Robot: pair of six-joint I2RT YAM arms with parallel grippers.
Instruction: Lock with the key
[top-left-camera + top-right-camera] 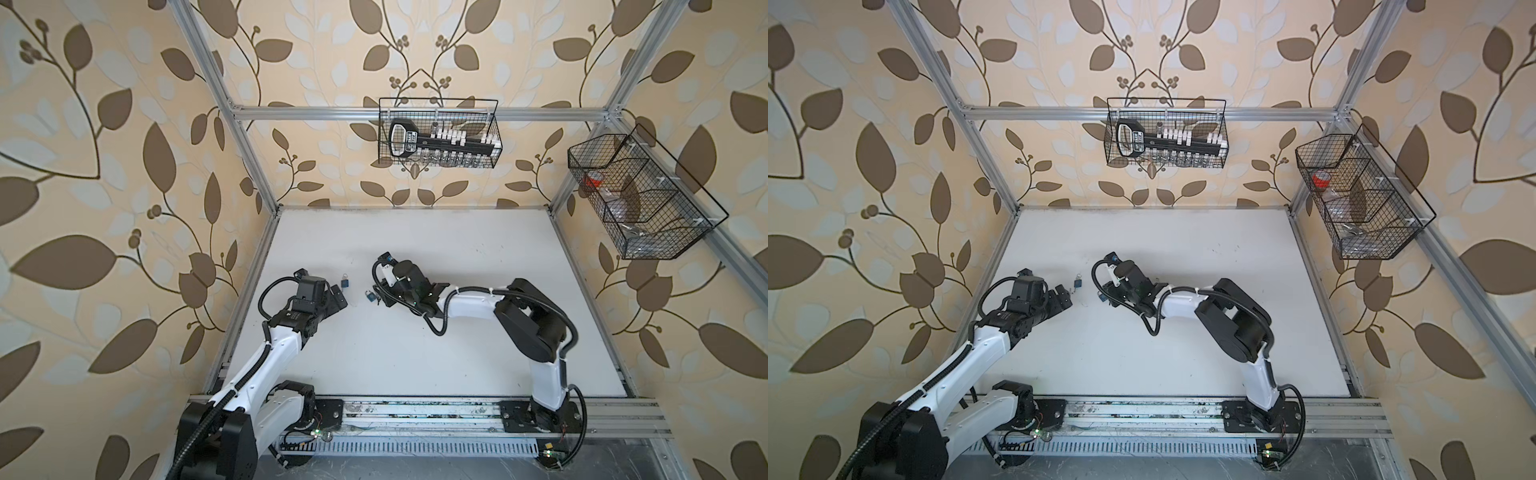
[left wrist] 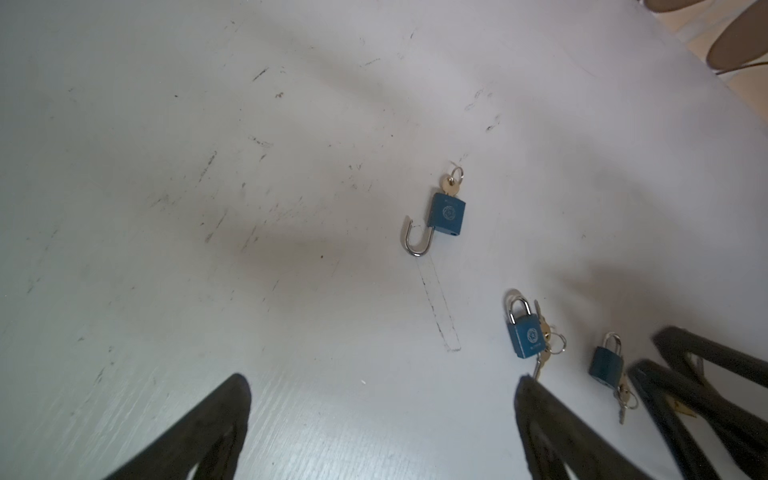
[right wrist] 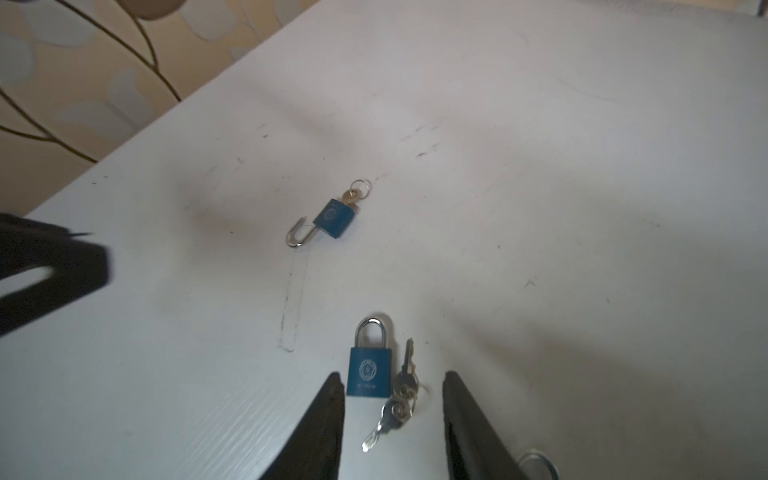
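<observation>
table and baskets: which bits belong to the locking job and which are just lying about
job: open padlock, key in it; shut padlock, loose keys; third padlock
lying about: back wire basket, tool set; side wire basket

Table: white tabletop point(image 2: 208, 166), matt, fine wood-like grain, dark scuffs.
Open lock: small blue unlatched padlock point(image 2: 446, 214), painted metal body, satin; its silver shackle point(image 2: 415, 247) polished bright.
Its key: brass-coloured key point(image 2: 449, 185), dull metal sheen.
Shut lock: blue closed padlock point(image 3: 369, 372), same paint, chromed bow.
Loose keys: silvery metal keys on a ring point(image 3: 401, 395), glinting.
Fingers: right gripper point(image 3: 392, 376) fingers point(image 3: 328, 415), black, matt, rough-edged.
Basket: black wire-mesh basket point(image 1: 438, 99), upper middle of the frame, thin wire.
Frame: silver aluminium bar point(image 1: 311, 112), brushed.
Walls: leaf-patterned wallpaper point(image 1: 104, 166), matt.
</observation>
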